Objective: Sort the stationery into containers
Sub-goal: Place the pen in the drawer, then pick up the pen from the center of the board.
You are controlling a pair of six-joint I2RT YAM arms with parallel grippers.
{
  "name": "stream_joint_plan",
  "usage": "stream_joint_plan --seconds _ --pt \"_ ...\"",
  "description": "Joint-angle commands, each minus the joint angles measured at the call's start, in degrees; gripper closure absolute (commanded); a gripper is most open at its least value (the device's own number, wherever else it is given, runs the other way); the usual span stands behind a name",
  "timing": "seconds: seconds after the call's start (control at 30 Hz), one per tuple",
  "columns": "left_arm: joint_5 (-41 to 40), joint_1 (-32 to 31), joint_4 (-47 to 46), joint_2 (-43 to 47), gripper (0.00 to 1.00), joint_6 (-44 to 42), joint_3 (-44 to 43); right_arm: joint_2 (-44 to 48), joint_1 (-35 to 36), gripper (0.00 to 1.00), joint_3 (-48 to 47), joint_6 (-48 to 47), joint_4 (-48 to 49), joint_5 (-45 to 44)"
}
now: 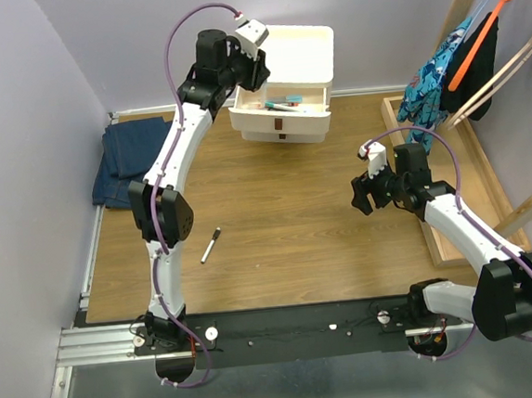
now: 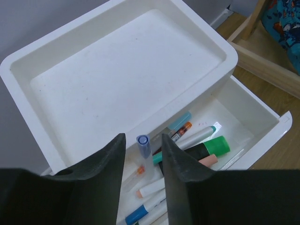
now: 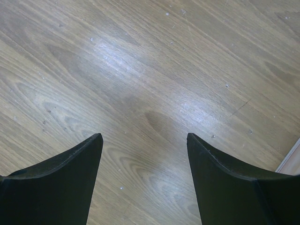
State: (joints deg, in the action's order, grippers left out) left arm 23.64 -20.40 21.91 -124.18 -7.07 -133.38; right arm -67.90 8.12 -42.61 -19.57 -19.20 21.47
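Observation:
The cream-white cabinet [image 1: 301,47] stands at the back of the table with its top drawer [image 1: 283,115] pulled out. My left gripper [image 1: 253,73] hangs over that drawer [image 2: 262,140], open [image 2: 144,136]. A clear pen with a blue cap [image 2: 143,143] shows between the jaws without touching either, dropping into the drawer. Several markers lie there, among them a green-capped highlighter [image 2: 213,147] and a blue-capped marker [image 2: 140,213]. A white pen with a black cap [image 1: 210,245] lies on the table. My right gripper [image 1: 361,195] is open and empty [image 3: 144,136] over bare wood.
Folded blue jeans [image 1: 127,160] lie at the far left. A shallow wooden tray [image 1: 435,240] runs along the right edge, with a wooden rack of hanging clothes [image 1: 459,61] over it. The cabinet's flat top [image 2: 122,75] is a shallow white recess.

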Motion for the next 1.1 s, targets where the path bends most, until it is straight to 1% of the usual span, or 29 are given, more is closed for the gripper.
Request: stream_joint_plan --seconds 0.0,0.03,0.07,0.1,0.13,0.17,0.2,0.23,0.27,0.33,0.37,0.4,0.43,0.47,0.53,0.57,0.6,0.63,0.67,0.77,0.83,0.93,0.97,1.07 --pt "-1.1 -0.7 0.1 8.0 0.49 -0.9 2.2 -0.1 -0.5 0.20 -1.5 -0.2 0.0 -0.6" --pt "-0.8 -0.7 0.2 10.0 0.47 -2.0 6.3 -0.1 -0.5 0.20 -1.5 -0.2 0.2 -0.6" --pt "0.2 -0.7 0.8 14.7 0.44 -3.1 8.9 0.0 -0.5 0.20 -1.4 -0.2 0.3 -0.6" --pt "0.6 -0.7 1.0 17.3 0.41 -4.6 11.8 0.0 -0.5 0.20 -1.2 -0.1 0.3 -0.5" --pt "1.1 -0.7 1.5 20.0 0.39 -8.6 18.1 0.0 -0.5 0.20 -1.2 -0.1 0.3 -0.5" --pt "1.9 -0.7 3.8 25.0 0.33 -11.3 21.1 0.0 -0.5 0.20 -1.2 -0.1 0.3 -0.4" --pt "2.0 -0.7 5.7 27.4 0.30 -15.0 23.8 0.0 -0.5 0.20 -1.1 -0.2 0.3 -0.3" --pt "2.0 -0.7 7.8 29.6 0.28 -21.2 29.2 -0.1 -0.5 0.20 -1.0 -0.1 0.3 -0.2" --pt "1.9 -0.5 12.7 33.5 0.22 -24.9 31.7 -0.2 -0.5 0.20 -1.0 -0.1 0.5 -0.1" --pt "1.1 -0.2 18.7 36.4 0.20 -30.0 36.8 -0.7 -0.5 0.20 -0.9 0.0 0.9 0.1" --pt "1.2 0.1 25.1 38.0 0.19 -33.0 37.8 -0.9 -0.4 0.20 -0.9 0.1 1.1 0.5" --pt "0.4 0.1 28.1 38.4 0.20 -33.5 38.6 -1.2 -0.5 0.20 -0.9 0.1 1.2 0.8" --pt "0.1 0.1 30.7 38.6 0.20 -33.1 39.9 -1.5 -0.5 0.20 -1.2 0.1 1.4 1.1" --pt "0.3 0.1 36.9 38.1 0.21 -33.0 40.1 -2.1 -0.5 0.20 -1.4 0.1 1.4 2.0" --pt "-1.0 -0.2 42.7 36.6 0.23 -32.6 40.5 -2.8 -0.4 0.20 -2.2 0.2 1.2 2.9" --pt "-2.4 -0.2 46.2 35.2 0.26 -31.4 41.2 -3.9 -0.4 0.20 -3.4 -0.1 0.5 3.7" --pt "-4.2 -0.2 46.8 34.5 0.28 -27.9 42.3 -4.3 -0.4 0.20 -4.1 -0.4 0.0 4.0" --pt "-6.8 -0.1 47.1 34.0 0.30 -26.5 44.9 -4.9 -0.4 0.20 -4.6 -0.6 -0.1 4.2" --pt "-7.7 -0.1 46.6 33.7 0.32 -25.3 46.6 -5.3 -0.3 0.21 -5.0 -1.1 -0.2 4.1" --pt "-9.9 -0.1 43.3 34.1 0.33 -20.1 52.9 -6.5 0.4 0.21 -6.7 -2.1 -0.3 3.7" --pt "-10.0 -0.1 42.5 34.0 0.33 -17.1 56.8 -7.1 1.1 0.22 -7.9 -2.3 -0.3 3.1" --pt "-11.4 -0.1 41.2 33.2 0.33 -15.2 60.6 -7.7 2.9 0.23 -9.7 -3.8 -1.0 3.0" --pt "-12.0 -0.1 41.1 32.5 0.33 -13.4 61.0 -7.8 3.6 0.23 -10.0 -5.6 -1.7 2.8" --pt "-13.5 0.0 40.3 31.9 0.33 -12.6 63.1 -9.4 6.0 0.23 -12.1 -9.8 -3.3 2.1"
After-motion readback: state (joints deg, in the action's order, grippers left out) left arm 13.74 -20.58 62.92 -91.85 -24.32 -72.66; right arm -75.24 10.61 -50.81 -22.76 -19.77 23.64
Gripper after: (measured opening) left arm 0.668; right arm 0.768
